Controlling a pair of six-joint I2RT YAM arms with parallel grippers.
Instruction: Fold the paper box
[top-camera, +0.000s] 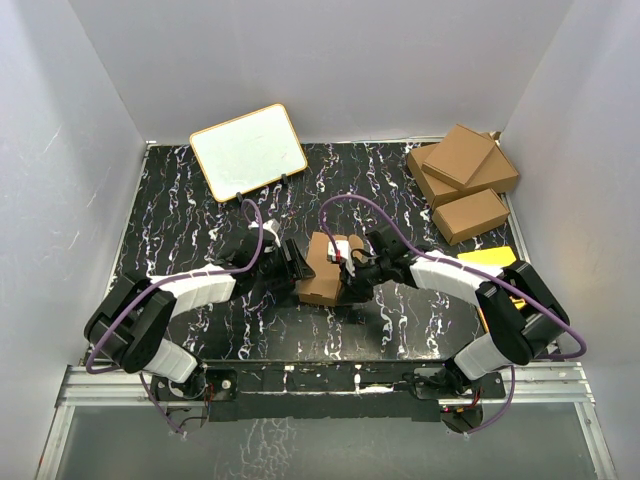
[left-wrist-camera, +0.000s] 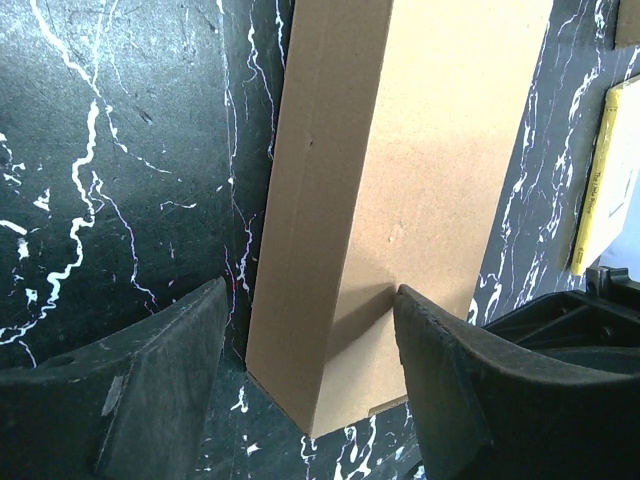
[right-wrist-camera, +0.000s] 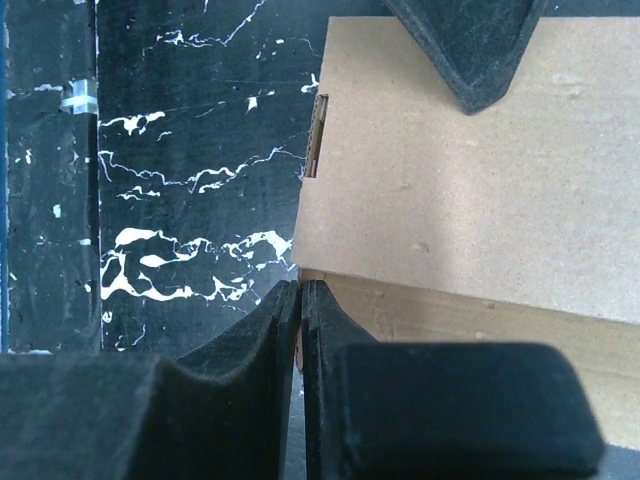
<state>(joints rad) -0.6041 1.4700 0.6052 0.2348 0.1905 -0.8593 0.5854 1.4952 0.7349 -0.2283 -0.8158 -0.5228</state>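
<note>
paper box (top-camera: 322, 270) lies on table (top-camera: 200, 200), well apart from whiteboard (top-camera: 248, 150), nearer the arms. left gripper (left-wrist-camera: 311, 290) on its whiteboard side, fingers apart astride the box end, one pad touching cardboard. right gripper (right-wrist-camera: 300, 295) on the side away from whiteboard, fingers pressed together just beside the box edge.

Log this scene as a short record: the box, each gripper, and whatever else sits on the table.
paper box: brown, lying mid-table between the two arms
left gripper: jaws open, straddling the box's end, one jaw resting on its broad face
right gripper: jaws shut, beside a box corner, nothing visible between them
far left: whiteboard
far right: stack of three larger cartons
near right arm: yellow sheet
table: black, white veining
</note>
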